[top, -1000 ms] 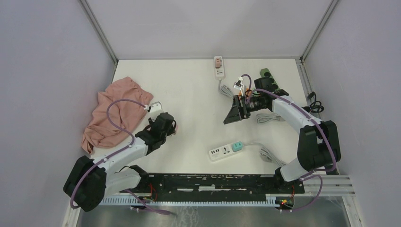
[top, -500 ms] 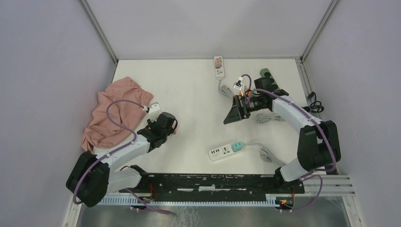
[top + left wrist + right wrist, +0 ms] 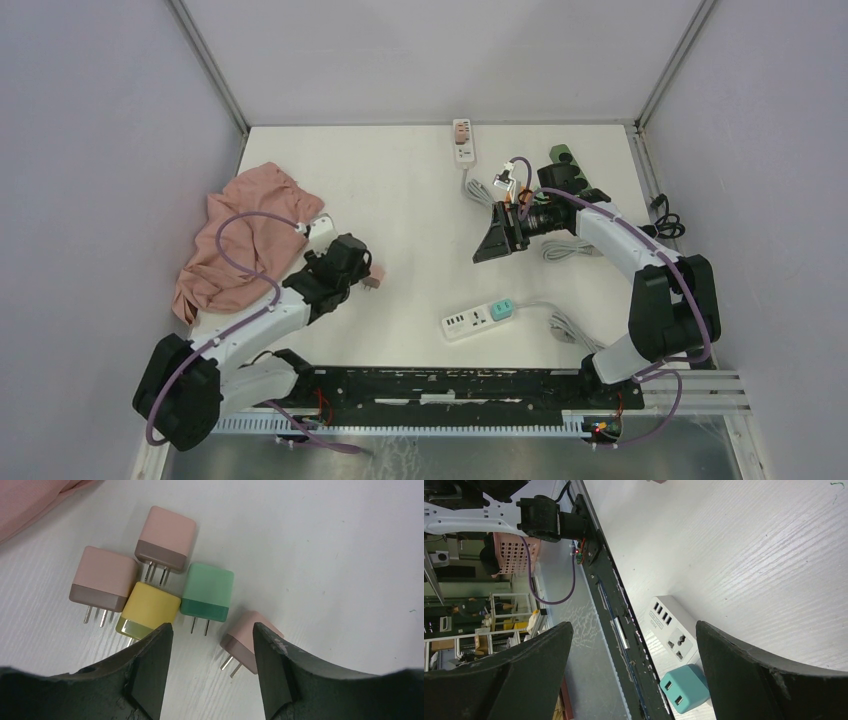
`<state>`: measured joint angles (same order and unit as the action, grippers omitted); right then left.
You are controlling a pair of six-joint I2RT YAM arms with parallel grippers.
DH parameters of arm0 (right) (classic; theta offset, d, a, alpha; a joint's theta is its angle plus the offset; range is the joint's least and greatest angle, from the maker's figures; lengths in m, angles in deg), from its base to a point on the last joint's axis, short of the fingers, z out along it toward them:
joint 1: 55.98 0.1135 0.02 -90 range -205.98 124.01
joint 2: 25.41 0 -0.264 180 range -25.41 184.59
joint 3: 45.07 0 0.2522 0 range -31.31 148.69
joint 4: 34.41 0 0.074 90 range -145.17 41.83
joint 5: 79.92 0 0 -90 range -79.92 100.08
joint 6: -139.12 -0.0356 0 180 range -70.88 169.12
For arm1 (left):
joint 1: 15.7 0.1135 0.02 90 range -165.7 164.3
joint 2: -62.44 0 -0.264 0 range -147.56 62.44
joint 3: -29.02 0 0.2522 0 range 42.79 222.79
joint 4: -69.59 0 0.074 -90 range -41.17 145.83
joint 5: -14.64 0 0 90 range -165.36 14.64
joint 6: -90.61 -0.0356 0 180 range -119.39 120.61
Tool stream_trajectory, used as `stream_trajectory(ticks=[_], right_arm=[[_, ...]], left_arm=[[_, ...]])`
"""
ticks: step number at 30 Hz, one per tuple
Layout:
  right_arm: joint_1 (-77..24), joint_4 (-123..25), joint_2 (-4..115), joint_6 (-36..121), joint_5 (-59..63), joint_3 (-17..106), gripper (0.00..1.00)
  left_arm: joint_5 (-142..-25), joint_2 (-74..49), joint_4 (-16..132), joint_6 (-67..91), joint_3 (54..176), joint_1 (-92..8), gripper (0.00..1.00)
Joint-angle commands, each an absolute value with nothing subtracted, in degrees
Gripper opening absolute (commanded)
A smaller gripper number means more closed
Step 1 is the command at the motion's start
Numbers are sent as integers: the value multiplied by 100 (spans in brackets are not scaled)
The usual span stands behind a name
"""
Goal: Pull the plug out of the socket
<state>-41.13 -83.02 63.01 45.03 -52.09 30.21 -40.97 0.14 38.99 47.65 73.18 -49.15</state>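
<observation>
Teal is the colour you are looking for. The teal plug (image 3: 684,687) is sitting in one end of the white power strip (image 3: 671,630). That strip is lying near the front middle of the table (image 3: 400,190), with its cord (image 3: 560,322) trailing off to the right.

Your right gripper (image 3: 495,240) is hanging over the table beyond the strip and well apart from it. Its jaws are spread wide with nothing between them, and its wrist camera is looking past both fingers at the strip and plug.

Your left gripper (image 3: 210,640) is hovering low on the left side, near the pink cloth (image 3: 240,240). It is released too and is clasping nothing. Below it, five loose plugs are lying on the table with their prongs showing:
- two pink plugs (image 3: 167,537) side by side at the far end
- a yellow plug (image 3: 150,612), partly hidden behind one finger
- a green plug (image 3: 207,592) touching the yellow one
- a third pink plug (image 3: 247,642), partly hidden behind the other finger

A second strip (image 3: 462,140) is lying at the far edge of the table with something pinkish seated on it. A dark green strip (image 3: 565,160) is lying just behind your right arm.
</observation>
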Motion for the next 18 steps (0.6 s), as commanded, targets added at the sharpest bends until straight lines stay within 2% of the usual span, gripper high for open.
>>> stream_trajectory(ticks=[1,7,18], right_arm=[[-4140,-8329,6128,4691,-5238,3299,100],[-4146,-8446,6053,4837,-5206,3345,100],[-4146,-8543,5882,5030,-5234,3376,100]], left_arm=[[-4163,393,3925,4998,7540,-4891,67],[-4982,850,4311,4737,7386,-4892,68],[-7187,1517,5773,4160,6796,-4894,69]])
